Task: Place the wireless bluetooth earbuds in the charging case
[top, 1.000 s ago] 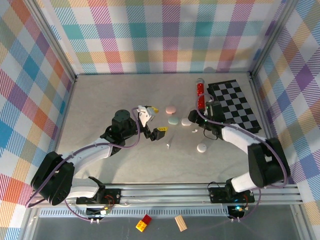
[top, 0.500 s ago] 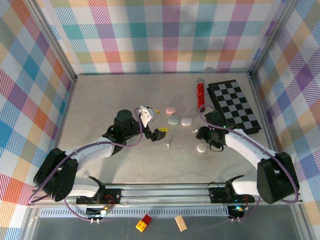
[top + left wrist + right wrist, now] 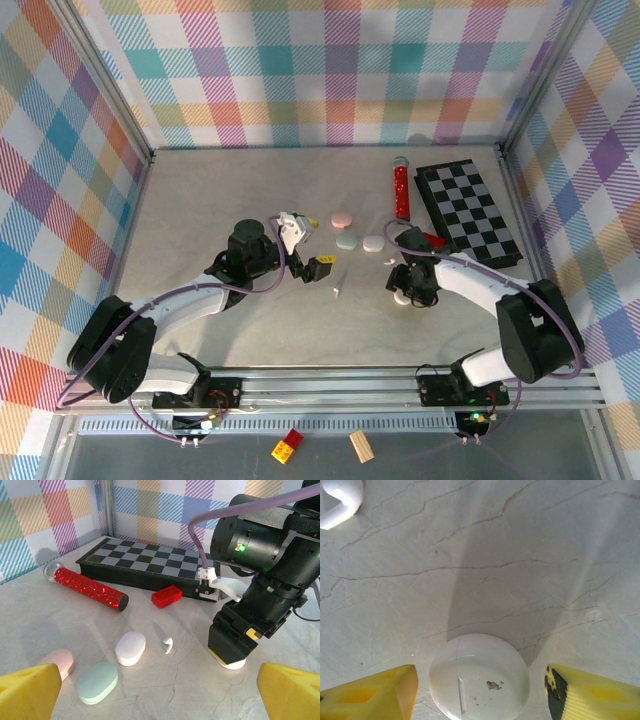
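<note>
Risk of slip: R gripper (image 3: 481, 692) sits unclenched astride shut white round glossy plastic case (image 3: 479, 670), pads (image 3: 370, 695) clear of it, on tabletop (image 3: 520, 555) right of centre, so uneven squeeze could squirt it into tiny white plastic earbud (image 3: 337, 502) nearby; L gripper (image 3: 160, 692) spread wide, empty.

We look down on a pale, marble-veined worktop (image 3: 200, 210), closed in on three sides by walls (image 3: 330, 70) of pastel plaid in pink, teal, yellow and purple. Bare aluminium posts (image 3: 112, 92) stand at the back corners, and an aluminium rail (image 3: 330, 383) runs along the near edge.
</note>
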You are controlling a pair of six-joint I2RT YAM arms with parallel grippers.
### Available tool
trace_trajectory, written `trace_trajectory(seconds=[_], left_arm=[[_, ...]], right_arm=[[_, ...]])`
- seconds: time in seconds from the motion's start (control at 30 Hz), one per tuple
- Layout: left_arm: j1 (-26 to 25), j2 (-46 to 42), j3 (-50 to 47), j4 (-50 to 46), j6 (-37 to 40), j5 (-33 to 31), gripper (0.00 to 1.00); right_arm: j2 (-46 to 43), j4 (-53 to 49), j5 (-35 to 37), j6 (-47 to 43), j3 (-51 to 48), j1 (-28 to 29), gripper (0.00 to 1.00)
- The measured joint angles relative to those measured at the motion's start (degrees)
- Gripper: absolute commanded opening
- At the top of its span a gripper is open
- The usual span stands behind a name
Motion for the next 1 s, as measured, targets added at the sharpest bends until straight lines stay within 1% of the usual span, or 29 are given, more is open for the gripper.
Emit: trace_trajectory(seconds=[0.43, 0.67, 0.73, 0.87, 1.0], left_arm=[[0.04, 0.0, 0.0, 0.0, 0.0, 0.02, 1.0], [0.04, 0.02, 0.0, 0.22, -0.66, 0.0, 1.0], [0.02, 0.13, 0.0, 1.2, -1.9, -0.26, 1.0], [-1.18, 1.03, 0.0, 4.94, -4.59, -2.69, 1.0], [-4.42, 3.48, 0.04, 9.38, -7.69, -5.6, 1.0]], right_arm=[[1.81, 0.11, -0.76, 0.15, 0.0, 0.26, 0.51], [1.42, 0.81, -0.74, 0.2, 0.02, 0.26, 0.5], [-0.09, 1.75, -0.33, 0.44, -0.22, 0.26, 0.5], [-6.73, 4.63, -0.13, 1.49, -0.76, 0.26, 0.5], [-12.28, 9.18, -1.27, 3.04, -0.74, 0.26, 0.5]])
